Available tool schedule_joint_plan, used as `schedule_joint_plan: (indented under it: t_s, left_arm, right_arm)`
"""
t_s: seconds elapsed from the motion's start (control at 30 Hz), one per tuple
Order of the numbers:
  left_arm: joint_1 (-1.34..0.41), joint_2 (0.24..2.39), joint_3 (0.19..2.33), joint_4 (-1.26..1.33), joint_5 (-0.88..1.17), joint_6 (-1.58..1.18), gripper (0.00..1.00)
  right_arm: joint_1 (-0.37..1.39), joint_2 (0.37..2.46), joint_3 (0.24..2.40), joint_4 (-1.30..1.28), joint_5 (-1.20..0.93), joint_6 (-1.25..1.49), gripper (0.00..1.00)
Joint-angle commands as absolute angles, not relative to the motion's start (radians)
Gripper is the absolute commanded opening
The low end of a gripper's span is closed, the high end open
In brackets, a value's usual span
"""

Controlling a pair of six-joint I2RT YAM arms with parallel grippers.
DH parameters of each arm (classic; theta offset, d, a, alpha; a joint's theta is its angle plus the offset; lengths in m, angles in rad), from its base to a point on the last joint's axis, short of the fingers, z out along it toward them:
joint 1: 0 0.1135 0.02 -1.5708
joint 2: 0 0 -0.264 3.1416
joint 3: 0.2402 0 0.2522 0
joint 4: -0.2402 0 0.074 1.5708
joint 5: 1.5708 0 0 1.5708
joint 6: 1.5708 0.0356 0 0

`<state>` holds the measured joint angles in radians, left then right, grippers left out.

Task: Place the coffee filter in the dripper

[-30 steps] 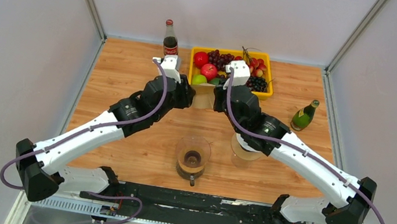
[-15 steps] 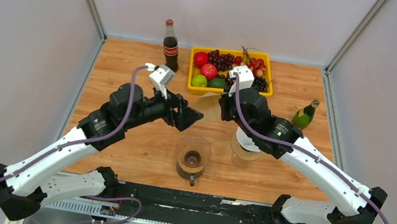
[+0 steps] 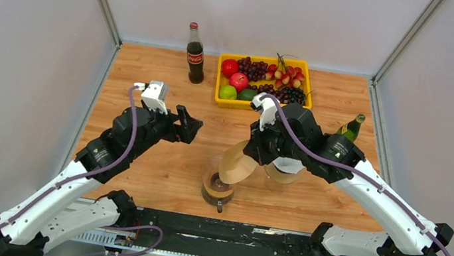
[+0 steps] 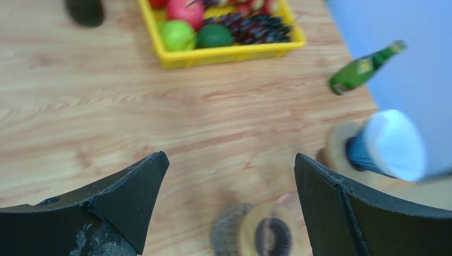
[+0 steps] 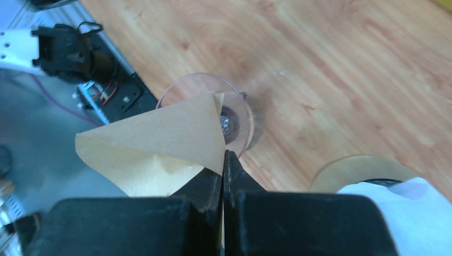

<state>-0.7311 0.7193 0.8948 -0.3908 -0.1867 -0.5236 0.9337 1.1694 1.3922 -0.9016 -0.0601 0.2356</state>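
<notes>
My right gripper (image 3: 249, 154) is shut on one edge of a brown paper coffee filter (image 3: 237, 163), a cone hanging open. In the right wrist view the filter (image 5: 160, 138) spreads left of the pinched fingertips (image 5: 224, 160), and the clear glass dripper (image 5: 242, 120) shows just beyond it. From above, the filter's lower end overlaps the dripper (image 3: 218, 186) rim; I cannot tell whether they touch. My left gripper (image 3: 192, 130) hangs open and empty, left of the dripper. Its wrist view shows wide jaws (image 4: 229, 176) over bare wood, with the dripper (image 4: 261, 232) blurred below.
A round wooden stand holding white filters (image 3: 285, 170) sits right of the dripper, under my right arm. At the back stand a cola bottle (image 3: 194, 53) and a yellow fruit tray (image 3: 219, 77). A green bottle (image 3: 349, 128) is at the right.
My left gripper opened, let go of the filter and pulled back left. My right gripper carried the filter from near the tray down toward me, over the dripper.
</notes>
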Motion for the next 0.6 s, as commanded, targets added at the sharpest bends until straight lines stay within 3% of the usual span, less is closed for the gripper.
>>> schedule_joint_plan:
  t_s: [0.0,0.3,0.57]
  left_arm:
    - [-0.667,0.741,0.852,-0.438,-0.27,-0.585,1.0]
    - [-0.649,0.73,0.795,-0.459,-0.316,-0.588,1.0]
    - [-0.647,0.7,0.772,-0.478,-0.328,-0.587,1.0]
  right_arm:
    - [0.936,1.2,1.441,-0.999,-0.224,0.218,0.0]
    - [0.942,1.336,1.478,-1.01,-0.225,0.202,0.03]
    - [0.949,1.413,1.509,-1.047,-0.203,0.188,0.12]
